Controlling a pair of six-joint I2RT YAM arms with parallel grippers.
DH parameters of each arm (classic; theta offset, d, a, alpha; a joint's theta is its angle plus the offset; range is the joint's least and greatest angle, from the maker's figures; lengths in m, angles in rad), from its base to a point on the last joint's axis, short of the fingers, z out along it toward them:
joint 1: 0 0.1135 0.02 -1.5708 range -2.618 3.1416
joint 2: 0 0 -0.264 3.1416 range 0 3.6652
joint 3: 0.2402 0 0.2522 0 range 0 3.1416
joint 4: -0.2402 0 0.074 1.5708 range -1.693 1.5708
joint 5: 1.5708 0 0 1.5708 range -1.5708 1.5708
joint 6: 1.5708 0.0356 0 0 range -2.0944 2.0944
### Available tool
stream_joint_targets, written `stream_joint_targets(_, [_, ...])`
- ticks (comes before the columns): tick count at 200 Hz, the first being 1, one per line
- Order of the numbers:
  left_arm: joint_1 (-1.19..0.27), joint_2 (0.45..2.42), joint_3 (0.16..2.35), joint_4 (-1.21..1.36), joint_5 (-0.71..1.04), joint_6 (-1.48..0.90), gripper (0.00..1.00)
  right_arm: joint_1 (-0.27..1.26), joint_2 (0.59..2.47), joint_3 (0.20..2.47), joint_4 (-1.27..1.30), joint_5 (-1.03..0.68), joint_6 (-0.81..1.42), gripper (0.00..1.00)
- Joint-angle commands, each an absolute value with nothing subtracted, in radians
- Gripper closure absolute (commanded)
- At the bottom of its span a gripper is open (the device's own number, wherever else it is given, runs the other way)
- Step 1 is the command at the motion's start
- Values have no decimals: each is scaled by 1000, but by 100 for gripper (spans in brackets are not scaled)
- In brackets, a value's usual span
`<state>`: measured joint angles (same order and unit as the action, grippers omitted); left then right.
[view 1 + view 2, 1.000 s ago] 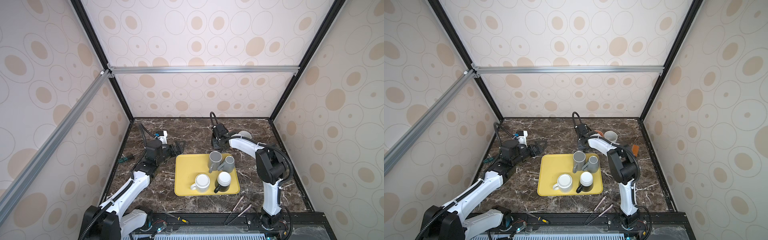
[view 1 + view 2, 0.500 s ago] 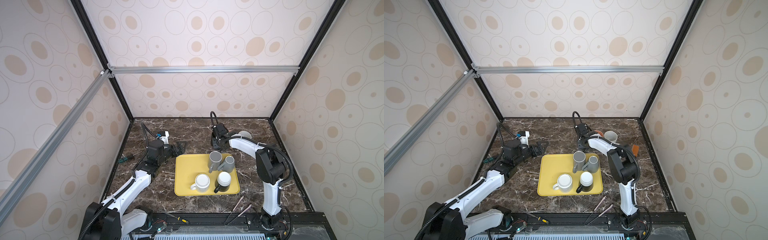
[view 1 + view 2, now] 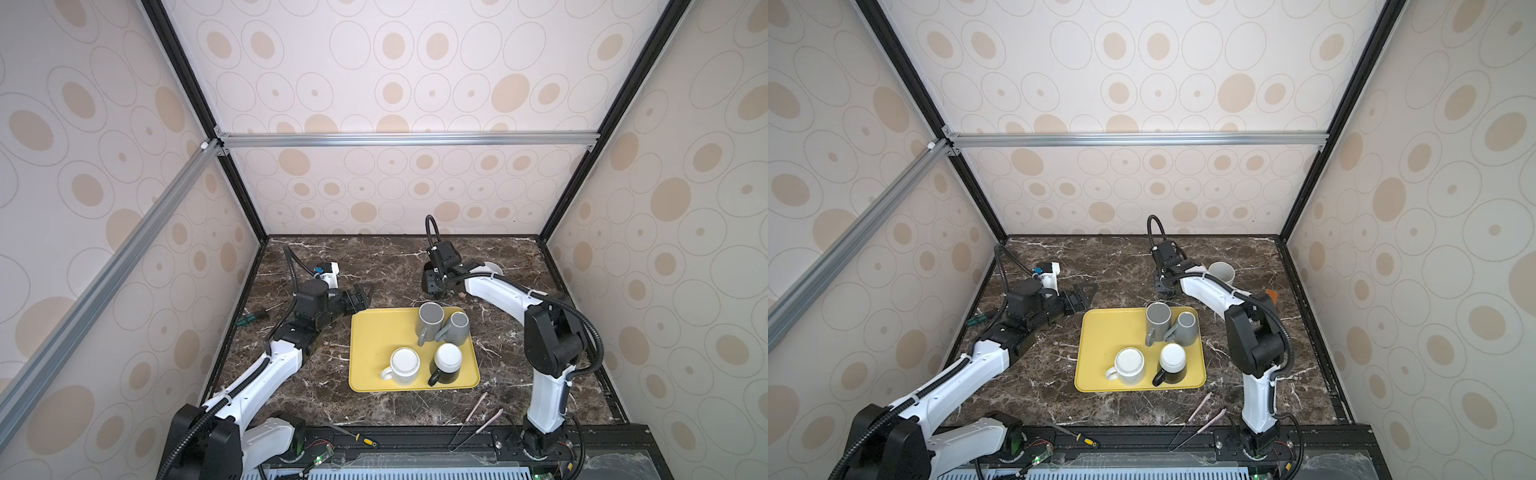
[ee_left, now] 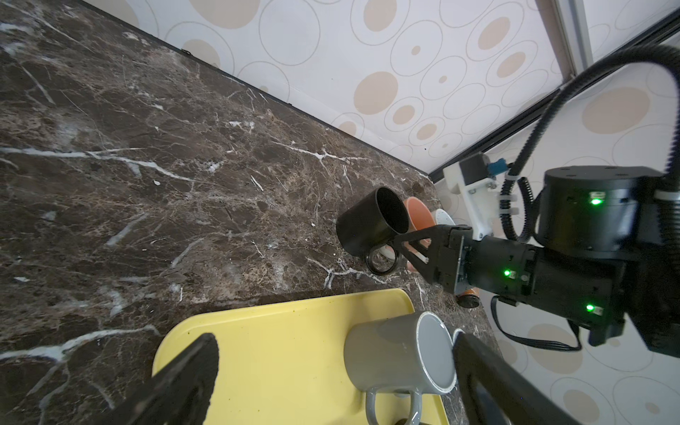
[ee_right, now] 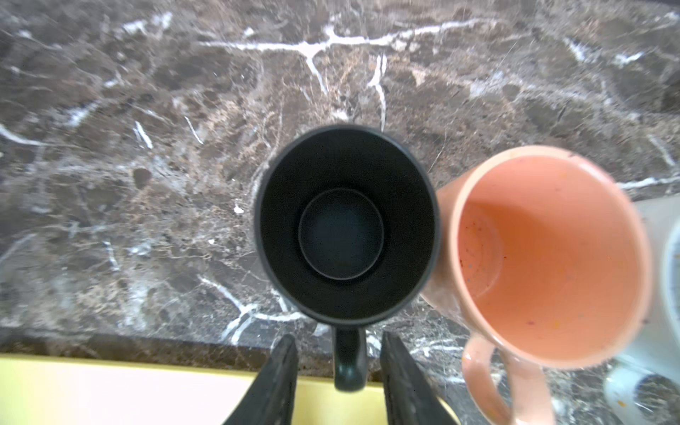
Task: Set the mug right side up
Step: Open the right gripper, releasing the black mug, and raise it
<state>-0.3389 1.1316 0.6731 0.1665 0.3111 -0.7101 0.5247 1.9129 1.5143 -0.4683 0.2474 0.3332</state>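
In both top views the right gripper [image 3: 438, 294] hid the black mug [image 5: 347, 224]; the right wrist view's edge cut off a white mug [image 5: 662, 257]. The black mug stood upright on the marble table [image 5: 147, 110], close against the orange mug [image 5: 548, 257] and near the yellow tray [image 5: 110, 390] rim, with bare marble elsewhere. The right gripper's jaws sat narrowly apart astride its handle [image 5: 349, 364], clear of it, while the left gripper [image 3: 360, 296] stood wide and empty.

Left arm [image 3: 274, 361]: low, stretched forward. Left gripper [image 3: 362, 292]: level, jaws spread wide. Right arm [image 3: 490, 289]: elbow raised, forearm reaching toward the back. Right gripper [image 5: 338, 336]: pointing down, jaws partly apart.
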Motion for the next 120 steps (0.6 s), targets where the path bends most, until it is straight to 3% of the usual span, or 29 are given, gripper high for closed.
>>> stream_joint_targets(1, [-347,1140,708,155,304,-674,0,532,1840,1510,-502,266,331,58])
stream_joint_targets(15, [-350,1152,731,117,277,-654,0,531,1810,1519,-509,271,321,58])
stream_joint_targets(52, [-433,1227,870,-138,-7,-531,0,533,1741,1535,-520,189,300,57])
stream_joint_targets(120, [-555,1173,877,-235,-103,-437,0,545,1589,1372,-345,-56,172,57])
